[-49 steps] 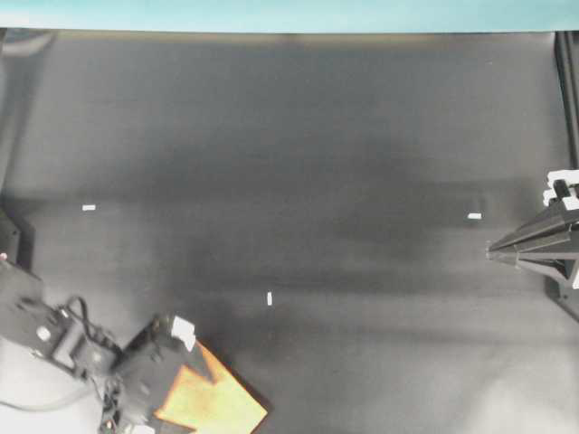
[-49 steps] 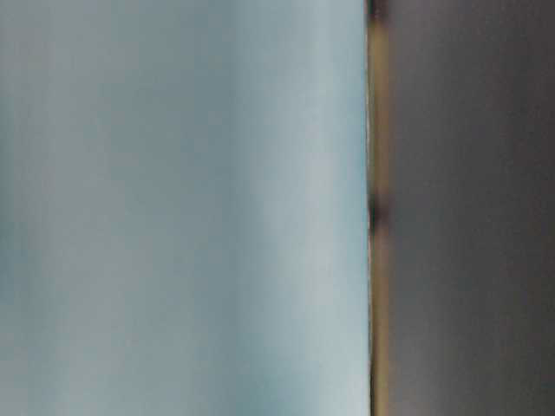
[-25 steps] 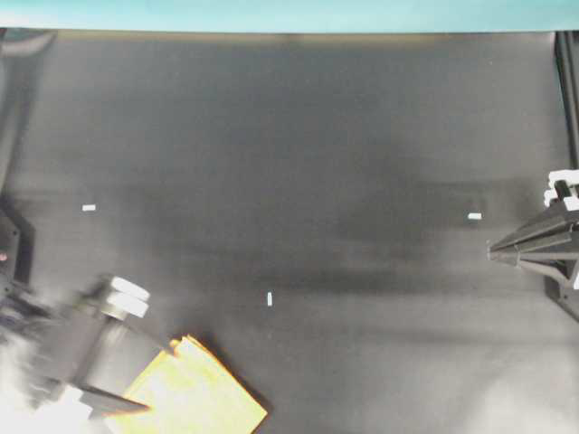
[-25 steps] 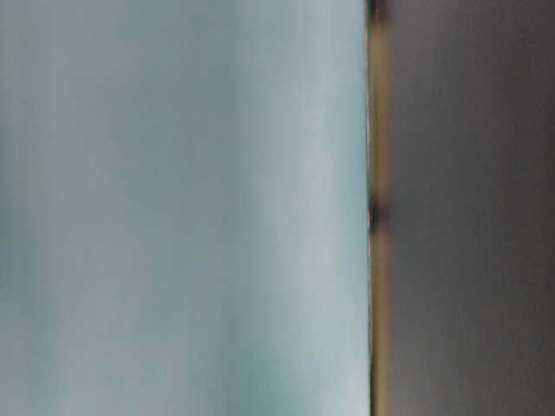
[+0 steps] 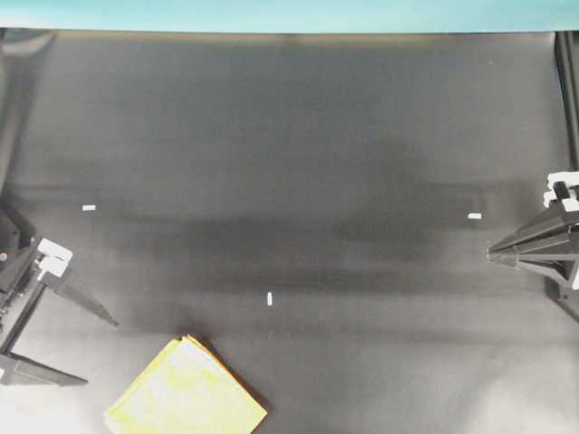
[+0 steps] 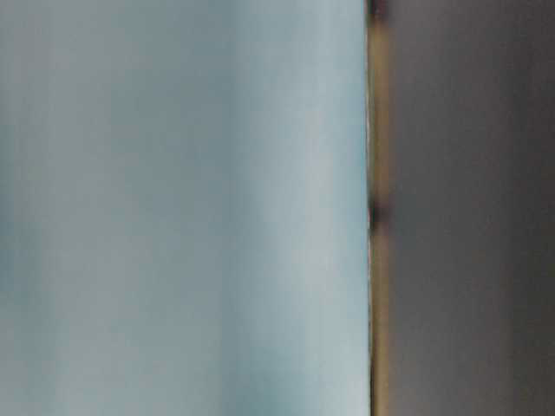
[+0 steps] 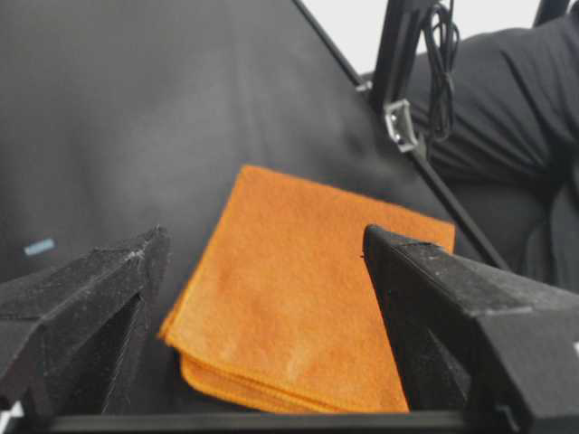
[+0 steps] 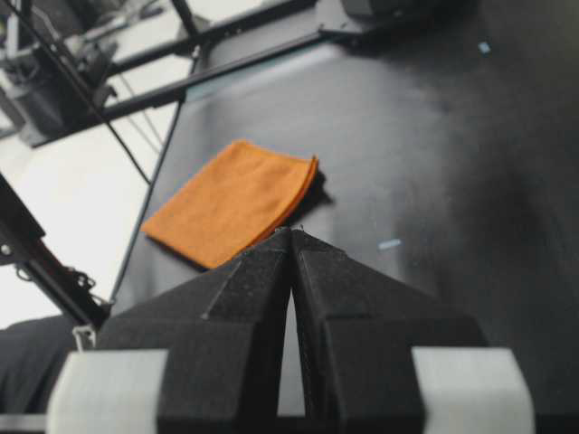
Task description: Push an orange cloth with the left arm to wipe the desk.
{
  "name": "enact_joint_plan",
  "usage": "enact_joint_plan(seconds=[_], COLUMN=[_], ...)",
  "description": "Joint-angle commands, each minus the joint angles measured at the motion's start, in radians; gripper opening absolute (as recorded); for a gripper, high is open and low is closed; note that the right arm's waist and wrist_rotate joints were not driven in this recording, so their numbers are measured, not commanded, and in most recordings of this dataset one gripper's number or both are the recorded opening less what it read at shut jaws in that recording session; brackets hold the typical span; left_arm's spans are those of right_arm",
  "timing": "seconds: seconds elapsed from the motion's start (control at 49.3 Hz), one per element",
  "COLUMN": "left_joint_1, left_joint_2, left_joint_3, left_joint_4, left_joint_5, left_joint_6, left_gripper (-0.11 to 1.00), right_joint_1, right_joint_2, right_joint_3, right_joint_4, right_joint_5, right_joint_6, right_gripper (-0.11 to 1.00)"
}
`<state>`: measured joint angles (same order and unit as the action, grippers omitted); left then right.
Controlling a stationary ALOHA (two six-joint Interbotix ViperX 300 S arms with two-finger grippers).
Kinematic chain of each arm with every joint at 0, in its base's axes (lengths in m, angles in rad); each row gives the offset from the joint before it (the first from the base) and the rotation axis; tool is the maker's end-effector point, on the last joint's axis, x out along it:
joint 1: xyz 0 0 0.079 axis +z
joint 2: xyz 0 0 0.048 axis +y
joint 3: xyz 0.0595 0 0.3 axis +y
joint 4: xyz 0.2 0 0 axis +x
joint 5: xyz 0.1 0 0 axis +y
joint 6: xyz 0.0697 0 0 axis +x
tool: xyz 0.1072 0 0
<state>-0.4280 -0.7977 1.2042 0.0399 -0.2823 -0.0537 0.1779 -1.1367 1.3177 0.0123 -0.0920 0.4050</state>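
The orange cloth (image 5: 185, 391) lies folded flat on the black desk (image 5: 317, 136) at the front left, close to the front edge. My left gripper (image 5: 99, 353) is open and empty, just left of the cloth and apart from it. In the left wrist view the cloth (image 7: 308, 289) lies ahead between the spread fingers (image 7: 90, 289) of the left gripper (image 7: 264, 233). My right gripper (image 5: 489, 251) is shut and empty at the desk's right edge, far from the cloth. In the right wrist view the shut right gripper (image 8: 291, 231) points toward the distant cloth (image 8: 231, 203).
Small white tape marks (image 5: 89, 208) (image 5: 270, 298) (image 5: 474, 216) dot the desk. A teal strip (image 5: 289, 14) runs along the far edge. A black frame strut with cables (image 7: 398, 54) stands beyond the cloth. The table-level view is blurred.
My left gripper has drawn back to the left off the cloth and now stands open beside it. The cloth stays at the front left. The right arm has not moved.
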Motion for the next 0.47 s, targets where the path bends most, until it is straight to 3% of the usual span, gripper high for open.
enact_joint_plan(seconds=[0.0, 0.446], left_joint_1=[0.0, 0.003], left_joint_2=[0.009, 0.023], left_joint_3=[-0.011, -0.012], left_joint_4=[0.005, 0.005], left_joint_5=[-0.005, -0.011], left_joint_6=[0.005, 0.011], left_gripper=[0.84, 0.84], right_joint_1=[0.0, -0.002], right_joint_2=[0.003, -0.029], right_joint_3=[-0.005, 0.012], right_joint_4=[0.003, 0.003], right_joint_5=[-0.005, 0.003], right_joint_6=[0.0, -0.002], right_gripper=[0.0, 0.0])
